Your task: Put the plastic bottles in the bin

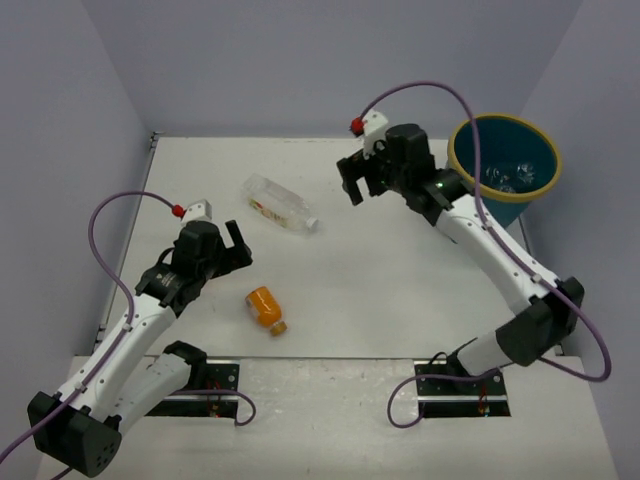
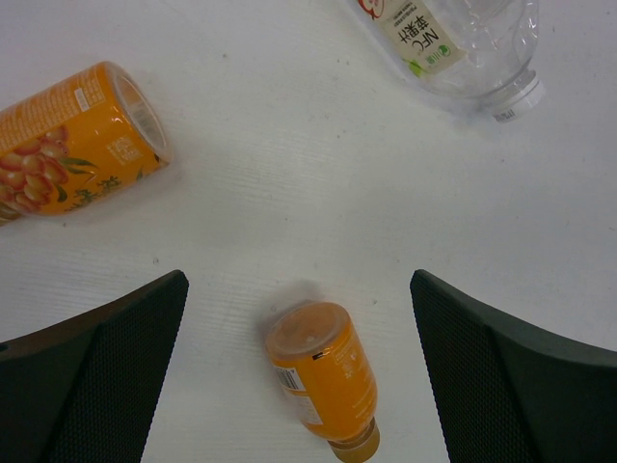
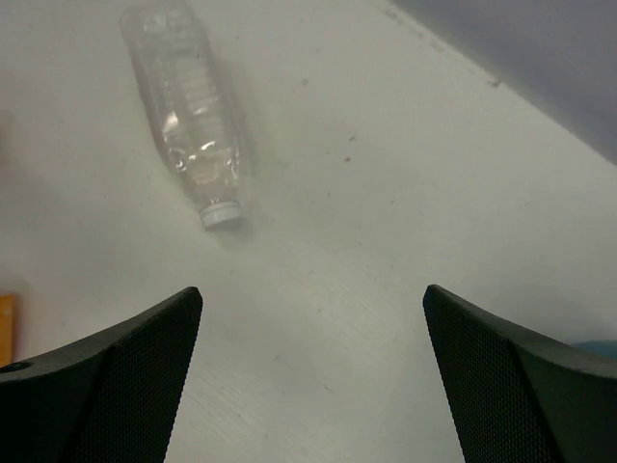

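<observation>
Just beyond the wide-spread left gripper (image 2: 297,289) lies an orange bottle (image 2: 323,381), untouched.

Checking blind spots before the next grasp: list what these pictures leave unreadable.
Top external: inside the bin, only glints; bottle count unreadable.
Left wrist: second orange bottle cut by the left edge; unseen in top external, presumably under the left arm.
Left wrist: clear bottle cut by the top edge.
Right wrist: bin is a sliver at the right edge.
</observation>
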